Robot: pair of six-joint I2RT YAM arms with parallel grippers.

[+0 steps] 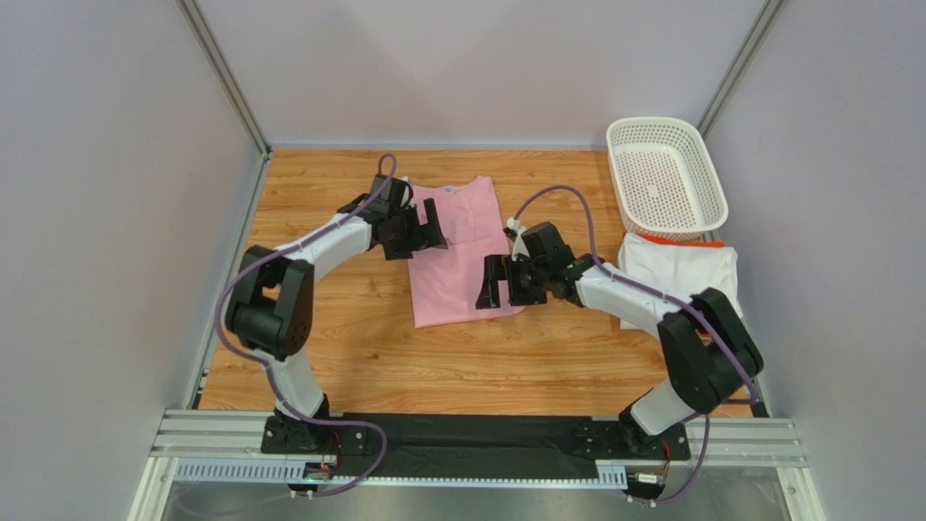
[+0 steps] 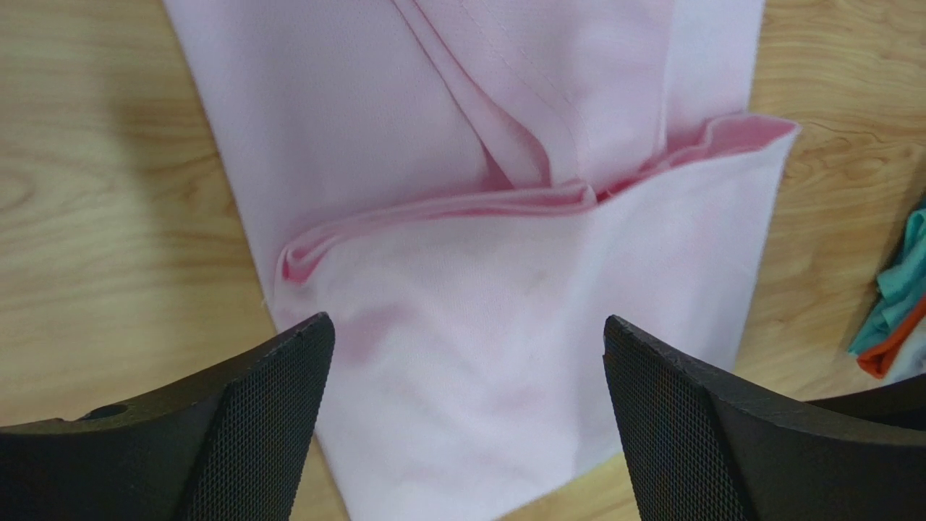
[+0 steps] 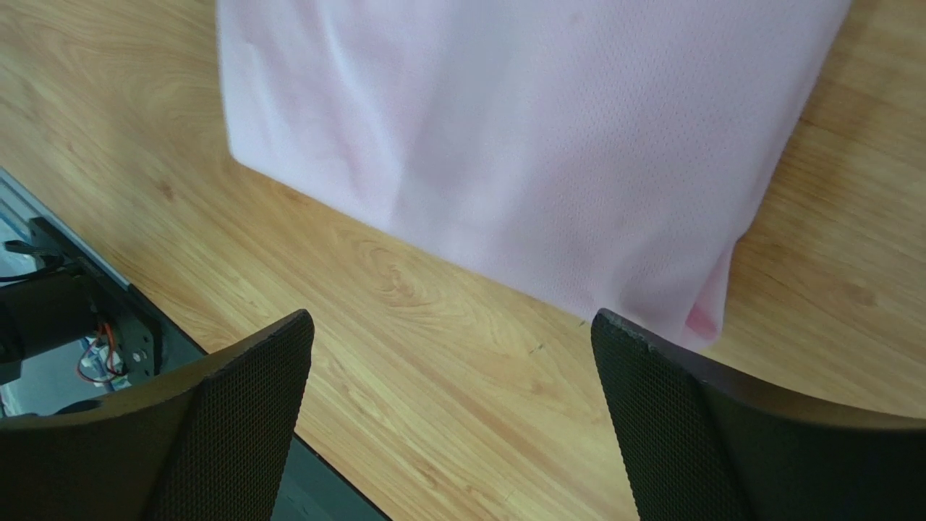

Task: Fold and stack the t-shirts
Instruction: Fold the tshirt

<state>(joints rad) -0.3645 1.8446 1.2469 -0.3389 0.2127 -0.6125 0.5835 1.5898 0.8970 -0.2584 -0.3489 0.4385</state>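
The pink shirt (image 1: 462, 255) lies flat on the wooden table (image 1: 326, 358), to the left of the basket (image 1: 624, 185) and apart from it. We see it folded into a long, narrow shape, with its far end about level with the basket's middle and its near end closer to the arm bases than the basket's near rim. In the left wrist view the pink shirt (image 2: 489, 326) has a crosswise fold, with one layer lying over another and a soft ridge between them. In the right wrist view the pink shirt (image 3: 522, 141) shows a straight edge and one corner resting on bare wood.

The white shirt (image 1: 679, 271) sits folded just beside the basket's near rim, its orange trim running along the edge that meets the basket.

The left hand (image 1: 418, 231) hangs over the far part of the pink shirt, on the side turned away from the basket. We see the left hand (image 2: 467, 337) with its fingers spread wide and nothing between them. The right hand (image 1: 511, 284) hangs over the pink shirt's near corner on the basket side. The right hand (image 3: 451, 331) is likewise spread wide and holds nothing, with the pink shirt below its fingers.
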